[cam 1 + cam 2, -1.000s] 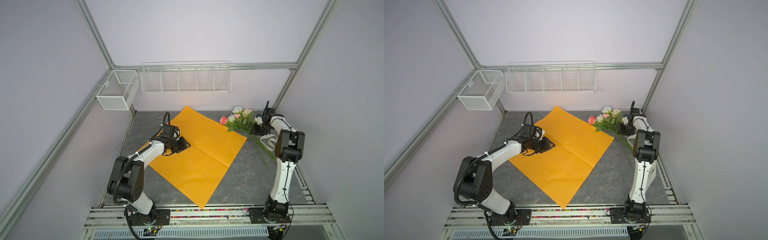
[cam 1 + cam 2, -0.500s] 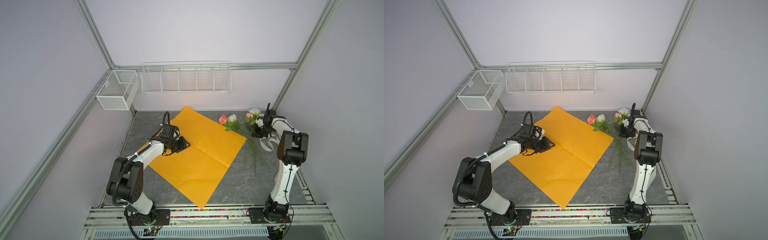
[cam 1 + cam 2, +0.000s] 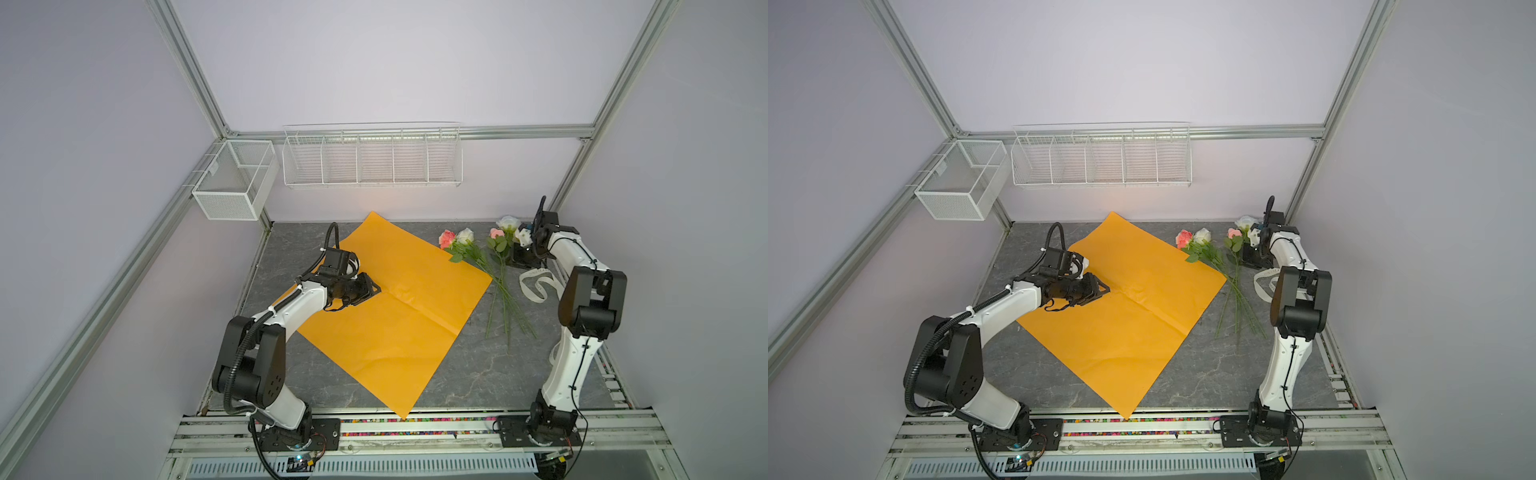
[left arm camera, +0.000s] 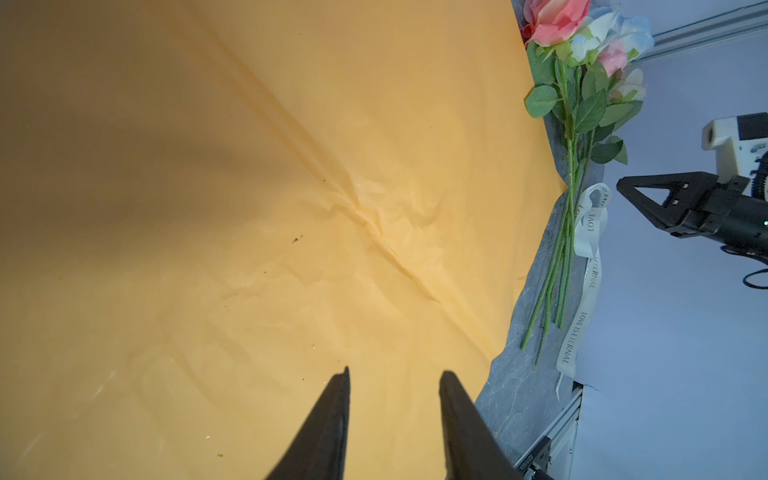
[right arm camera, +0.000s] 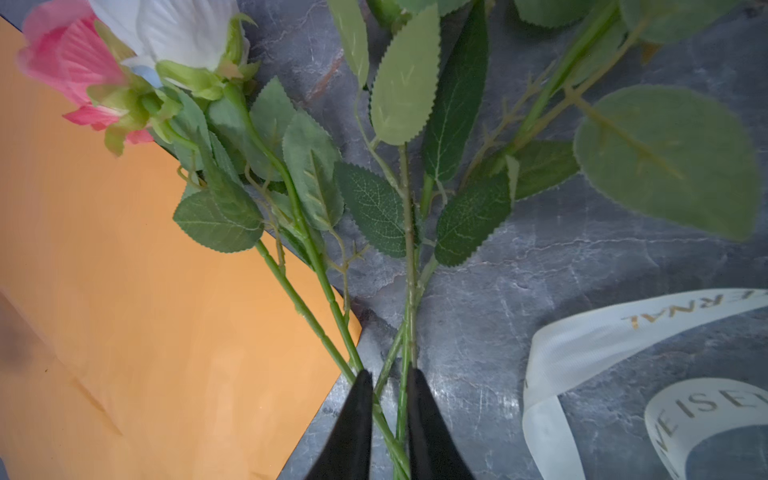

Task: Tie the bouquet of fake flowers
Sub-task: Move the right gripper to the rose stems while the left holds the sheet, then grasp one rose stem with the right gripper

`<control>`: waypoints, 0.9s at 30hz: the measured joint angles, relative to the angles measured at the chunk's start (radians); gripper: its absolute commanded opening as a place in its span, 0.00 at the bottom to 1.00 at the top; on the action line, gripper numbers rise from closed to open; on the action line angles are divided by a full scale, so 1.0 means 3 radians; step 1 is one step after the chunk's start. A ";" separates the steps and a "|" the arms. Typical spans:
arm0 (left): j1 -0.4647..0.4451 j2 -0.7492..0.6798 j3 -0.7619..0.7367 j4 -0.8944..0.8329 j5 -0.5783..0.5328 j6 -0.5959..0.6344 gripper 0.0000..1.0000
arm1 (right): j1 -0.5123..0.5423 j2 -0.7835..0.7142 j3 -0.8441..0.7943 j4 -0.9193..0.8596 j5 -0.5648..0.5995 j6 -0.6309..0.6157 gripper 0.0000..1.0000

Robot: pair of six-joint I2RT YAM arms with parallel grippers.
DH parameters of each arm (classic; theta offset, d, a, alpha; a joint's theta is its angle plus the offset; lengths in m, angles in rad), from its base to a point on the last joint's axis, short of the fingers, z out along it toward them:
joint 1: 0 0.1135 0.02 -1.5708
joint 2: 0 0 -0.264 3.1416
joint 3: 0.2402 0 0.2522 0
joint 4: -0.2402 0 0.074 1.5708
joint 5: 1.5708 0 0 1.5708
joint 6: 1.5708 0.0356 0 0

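Table (image 3: 457,374) grey, marbled; bare room lower right, between paper edge and right arm (image 3: 569,365). Orange paper sheet (image 3: 395,311) centre, creased. Bouquet of fake flowers (image 3: 502,293) right of centre: pink, white, pale heads uppermost, green stems fanned loose, two crossing paper's right corner. Ribbon (image 3: 536,286) just right of stems. Left gripper (image 4: 392,376) agape over paper, empty. Right gripper (image 5: 388,376) fingers clear of stems, near together; grip empty.
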 measured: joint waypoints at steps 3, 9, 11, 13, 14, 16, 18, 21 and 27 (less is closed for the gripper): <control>0.0000 -0.0024 -0.0005 0.0000 0.0001 0.0000 0.37 | 0.0085 0.0169 0.0109 -0.0031 0.0135 -0.0004 0.21; 0.0000 -0.0031 -0.0009 -0.0001 0.0009 -0.0001 0.37 | 0.0198 0.0385 0.0181 -0.0139 0.0463 -0.0017 0.22; 0.0000 -0.0031 -0.0009 0.0000 0.0010 -0.0001 0.37 | 0.0207 0.0385 0.0181 -0.0151 0.0533 -0.0023 0.23; 0.0000 -0.0031 -0.0009 0.0000 0.0011 -0.0001 0.37 | 0.0211 0.0385 0.0181 -0.0151 0.0586 -0.0028 0.24; 0.0000 -0.0031 -0.0009 -0.0001 0.0011 -0.0003 0.37 | 0.0211 0.0385 0.0179 -0.0151 0.0601 -0.0028 0.24; 0.0000 -0.0031 -0.0009 0.0001 0.0011 -0.0003 0.37 | 0.0211 0.0378 0.0179 -0.0150 0.0629 -0.0028 0.24; 0.0000 -0.0031 -0.0009 0.0000 0.0011 -0.0004 0.37 | 0.0211 0.0347 0.0141 -0.0120 0.0673 -0.0027 0.25; 0.0000 -0.0031 -0.0009 0.0000 0.0011 -0.0017 0.37 | 0.0206 0.0231 0.0015 -0.0079 0.0708 -0.0025 0.24; 0.0000 -0.0031 -0.0009 0.0006 0.0013 -0.0027 0.37 | 0.0179 0.0128 -0.0032 -0.0033 0.0818 -0.0020 0.23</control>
